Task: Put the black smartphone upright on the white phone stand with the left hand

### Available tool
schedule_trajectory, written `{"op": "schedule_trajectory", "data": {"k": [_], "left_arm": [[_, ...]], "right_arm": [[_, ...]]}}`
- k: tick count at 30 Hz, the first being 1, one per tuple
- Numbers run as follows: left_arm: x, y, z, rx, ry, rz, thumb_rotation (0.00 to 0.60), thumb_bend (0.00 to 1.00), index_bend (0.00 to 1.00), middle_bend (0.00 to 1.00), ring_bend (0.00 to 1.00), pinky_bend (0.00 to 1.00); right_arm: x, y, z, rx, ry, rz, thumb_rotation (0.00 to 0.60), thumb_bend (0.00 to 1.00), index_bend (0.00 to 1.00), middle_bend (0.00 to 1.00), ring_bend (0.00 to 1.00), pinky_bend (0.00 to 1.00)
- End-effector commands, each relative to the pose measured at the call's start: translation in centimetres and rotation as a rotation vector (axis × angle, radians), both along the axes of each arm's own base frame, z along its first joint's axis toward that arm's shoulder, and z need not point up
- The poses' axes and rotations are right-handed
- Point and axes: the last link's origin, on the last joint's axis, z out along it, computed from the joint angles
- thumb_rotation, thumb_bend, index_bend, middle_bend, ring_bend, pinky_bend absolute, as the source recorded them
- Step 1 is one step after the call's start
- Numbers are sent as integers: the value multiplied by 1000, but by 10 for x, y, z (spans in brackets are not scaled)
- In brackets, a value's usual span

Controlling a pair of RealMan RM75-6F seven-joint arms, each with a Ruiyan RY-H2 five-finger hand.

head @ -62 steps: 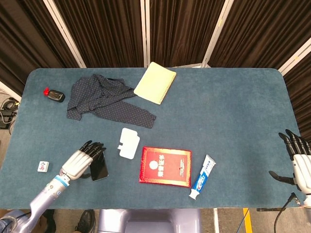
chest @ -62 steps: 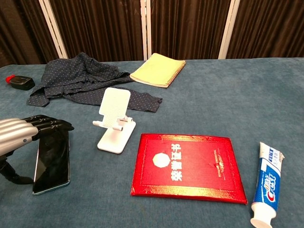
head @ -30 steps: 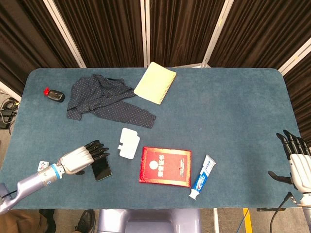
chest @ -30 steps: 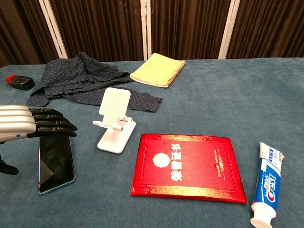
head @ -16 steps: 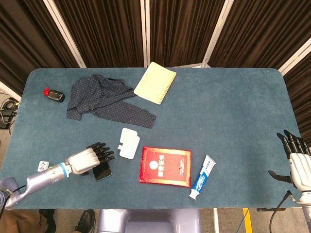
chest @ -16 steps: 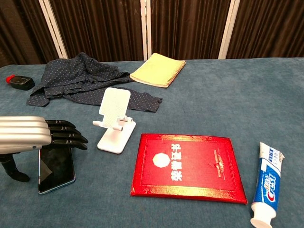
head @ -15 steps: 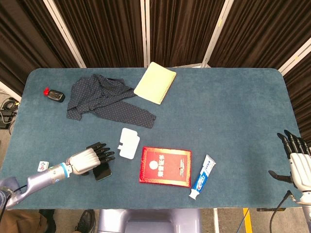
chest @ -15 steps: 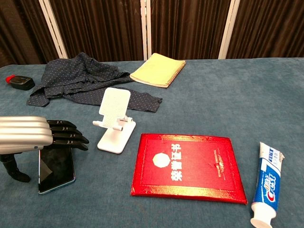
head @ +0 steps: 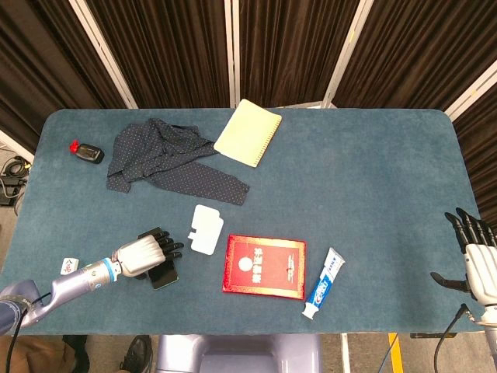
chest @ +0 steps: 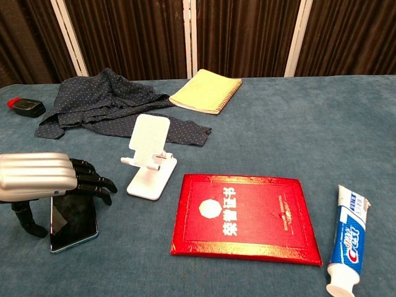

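Observation:
The black smartphone (chest: 74,224) lies flat on the blue table, just left of the white phone stand (chest: 150,158). My left hand (chest: 46,176) hovers over the phone's far end, its fingers bent down toward the phone's right side and its thumb low beside the left edge. I cannot see any contact with the phone. From the head view, the left hand (head: 144,252) covers most of the smartphone (head: 165,276), and the stand (head: 206,228) sits empty to its right. My right hand (head: 474,260) is spread open past the table's right edge.
A red booklet (chest: 246,216) lies right of the stand, with a toothpaste tube (chest: 348,244) to its right. A dotted dark shirt (head: 167,159), a yellow notebook (head: 248,132) and a small black, red-capped object (head: 86,152) lie at the back. A small tile (head: 69,265) sits just behind my left forearm.
The phone, earlier flat under my left hand, still lies flat. The hand has moved right over it and its fingers have bent downward. The right hand barely shifted.

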Motion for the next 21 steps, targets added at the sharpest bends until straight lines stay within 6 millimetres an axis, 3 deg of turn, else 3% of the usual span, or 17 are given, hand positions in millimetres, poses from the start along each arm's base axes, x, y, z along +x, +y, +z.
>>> {"op": "schedule_trajectory", "data": {"k": [1, 7, 17, 21], "left_arm": [[0, 0, 0, 4, -12, 1, 600, 0, 457, 260, 278, 263], [1, -2, 3, 11, -46, -30, 600, 0, 611, 403, 404, 339], [6, -7, 25, 35, -113, -103, 600, 0, 625, 415, 411, 352], [24, -9, 53, 90, -179, -261, 600, 0, 636, 422, 417, 357]], "right_arm": [[0, 0, 0, 1, 0, 1, 600, 0, 0, 0, 0, 0], [1, 0, 0, 2, 0, 2, 600, 0, 0, 0, 0, 0], [2, 1, 0, 1, -7, 8, 600, 0, 0, 0, 0, 0], [3, 2, 3, -6, -16, 12, 600, 0, 0, 0, 0, 0]]}}
